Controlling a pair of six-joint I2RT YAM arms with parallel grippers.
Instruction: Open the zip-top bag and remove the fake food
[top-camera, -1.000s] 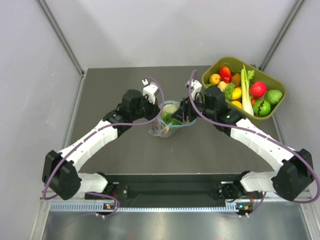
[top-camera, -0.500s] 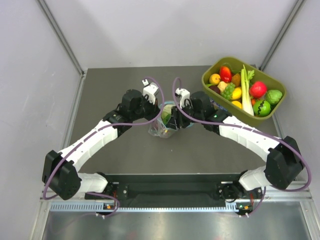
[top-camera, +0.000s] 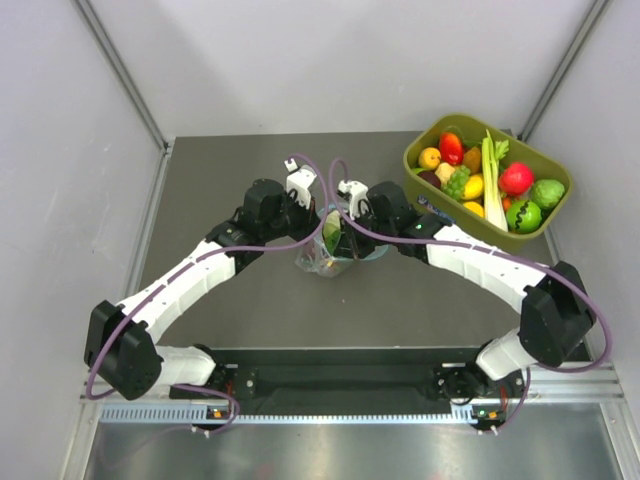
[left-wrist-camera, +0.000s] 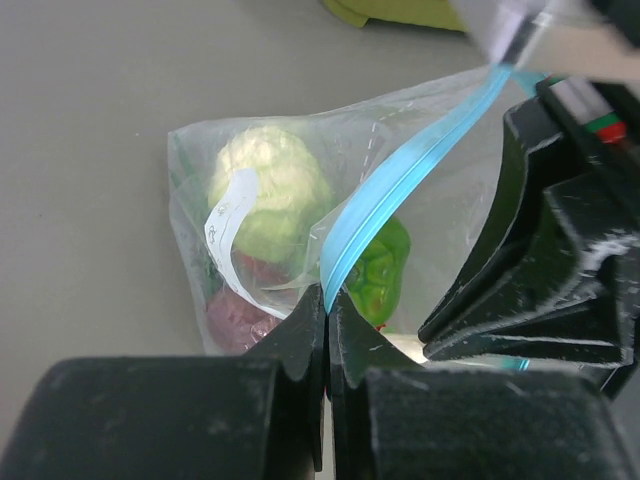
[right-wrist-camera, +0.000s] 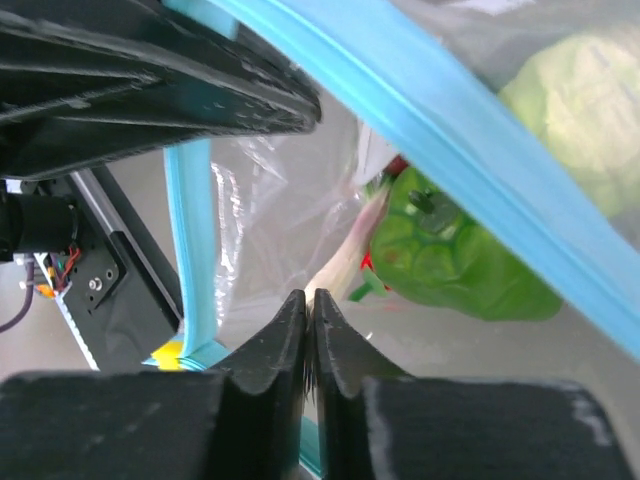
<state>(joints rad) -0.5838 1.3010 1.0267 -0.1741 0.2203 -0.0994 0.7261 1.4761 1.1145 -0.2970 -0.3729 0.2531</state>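
Gaping clear zip-top bag (left-wrist-camera: 330, 150) holding cabbage (left-wrist-camera: 270, 190), pepper (left-wrist-camera: 380, 270).

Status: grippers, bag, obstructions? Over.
Left gripper shut on zip-top bag lip. Right gripper shut on tip of thin, pale food piece. Mouth parted, fake food inside. No obstruction seen.

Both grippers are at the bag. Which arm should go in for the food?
Right, probably: the right gripper sits at the bag mouth, pepper just ahead; the left gripper pinches the zip strip and can anchor it.
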